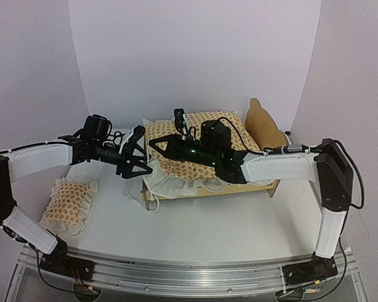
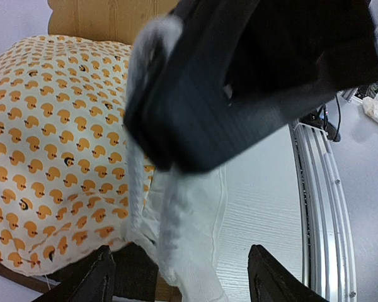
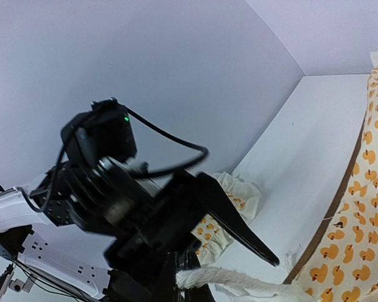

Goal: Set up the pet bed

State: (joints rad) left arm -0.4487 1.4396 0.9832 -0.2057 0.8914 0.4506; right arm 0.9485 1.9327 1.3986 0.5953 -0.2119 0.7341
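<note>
My right jaws (image 2: 176, 135) loomed dark and blurred, close against my left wrist's lens. They were pressed together on the white tie cord (image 3: 239, 281) of the orange-patterned cushion (image 1: 205, 118). My left jaws (image 1: 138, 154) stood apart just beside them at the cushion's left end. The white ruffle (image 2: 189, 245) hung between my fingertips (image 2: 94, 280), which were not closed on it. The pet bed (image 1: 268, 135) sat at the middle of the surface (image 1: 227, 226), with its scalloped headboard (image 1: 259, 113) upright at the right end. The cushion lay on top of the bed and spilled over the near rail. The small matching pillow (image 1: 66, 202) lay on the surface well apart to the left, near my left arm.
</note>
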